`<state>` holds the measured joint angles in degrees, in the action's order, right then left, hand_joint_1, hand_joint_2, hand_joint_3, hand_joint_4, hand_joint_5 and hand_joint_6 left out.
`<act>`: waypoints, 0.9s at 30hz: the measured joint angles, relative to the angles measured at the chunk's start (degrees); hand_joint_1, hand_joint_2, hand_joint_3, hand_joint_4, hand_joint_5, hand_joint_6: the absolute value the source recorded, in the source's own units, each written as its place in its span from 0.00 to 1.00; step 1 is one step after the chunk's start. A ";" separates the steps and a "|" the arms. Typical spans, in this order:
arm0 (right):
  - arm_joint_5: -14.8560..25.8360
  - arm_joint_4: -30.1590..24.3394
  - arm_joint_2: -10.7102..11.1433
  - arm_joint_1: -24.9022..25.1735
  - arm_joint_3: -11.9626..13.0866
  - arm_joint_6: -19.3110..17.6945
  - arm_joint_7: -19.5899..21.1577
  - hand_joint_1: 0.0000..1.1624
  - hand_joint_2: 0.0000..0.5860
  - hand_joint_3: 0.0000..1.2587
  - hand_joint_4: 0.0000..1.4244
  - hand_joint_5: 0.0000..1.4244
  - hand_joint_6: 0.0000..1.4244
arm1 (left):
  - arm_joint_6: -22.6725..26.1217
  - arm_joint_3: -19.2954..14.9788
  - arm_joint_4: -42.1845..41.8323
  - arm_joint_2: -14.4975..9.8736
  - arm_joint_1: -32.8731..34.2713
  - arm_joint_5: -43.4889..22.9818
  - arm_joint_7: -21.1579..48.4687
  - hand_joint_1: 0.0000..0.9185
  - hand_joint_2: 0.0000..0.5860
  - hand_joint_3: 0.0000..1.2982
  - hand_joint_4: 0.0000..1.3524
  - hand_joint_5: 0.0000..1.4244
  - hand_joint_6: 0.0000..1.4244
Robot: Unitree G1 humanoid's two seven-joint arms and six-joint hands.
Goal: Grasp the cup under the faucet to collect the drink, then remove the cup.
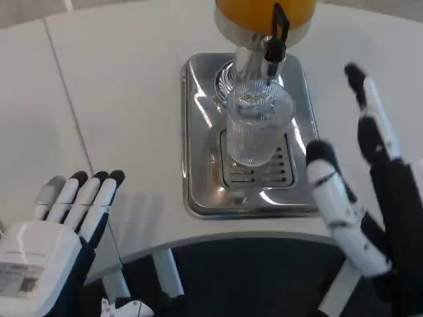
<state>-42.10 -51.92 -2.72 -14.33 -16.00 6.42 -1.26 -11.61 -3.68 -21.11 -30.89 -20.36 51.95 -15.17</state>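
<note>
cup stands on tray under faucet; left hand and right hand spread, empty.

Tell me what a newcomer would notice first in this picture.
First, the clear ribbed cup standing on the shiny steel drip tray at top center, right under the black-handled faucet of the orange drink dispenser. Next, the right robot hand, open with fingers spread, looms just right of the tray without touching the cup. The left robot hand is held open at lower left above the white table.
</note>
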 measured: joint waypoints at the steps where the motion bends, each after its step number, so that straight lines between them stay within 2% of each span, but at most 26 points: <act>1: 0.23 0.01 -0.14 1.98 0.03 1.08 -0.04 0.08 0.87 0.00 0.00 0.00 0.00 | -0.14 -0.09 0.00 0.15 -0.17 -0.28 0.00 0.00 0.05 0.00 0.00 0.00 0.00; 11: -0.12 1.30 -0.21 14.63 -0.20 9.10 -0.02 0.14 0.90 0.00 0.00 0.00 0.00 | -0.99 -0.91 -0.01 0.39 -1.48 -1.85 0.00 0.00 0.06 0.00 0.00 0.00 0.00; 15: 0.13 2.99 -0.23 17.45 -0.04 10.44 1.17 0.14 0.90 0.00 0.00 0.00 0.00 | -1.42 -1.33 -0.02 0.40 -1.74 -1.93 0.01 0.00 0.07 0.00 0.00 0.00 0.00; 22: 1.71 5.20 -0.28 18.60 0.13 10.92 4.14 0.17 0.89 0.00 0.00 0.00 0.00 | -1.59 -2.45 -0.04 0.46 -2.05 -2.26 0.02 0.00 0.08 0.00 0.00 0.00 0.00; 27: 3.38 8.55 -0.41 20.56 1.22 10.86 5.84 0.17 0.89 0.00 0.00 0.00 0.00 | -1.62 -2.55 -0.04 0.47 -2.16 -2.68 0.05 0.00 0.08 0.00 0.00 0.00 0.00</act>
<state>-38.71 -43.37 -3.13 6.23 -14.78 17.28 4.58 -13.23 -6.23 -21.15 -30.42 -22.52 49.27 -15.12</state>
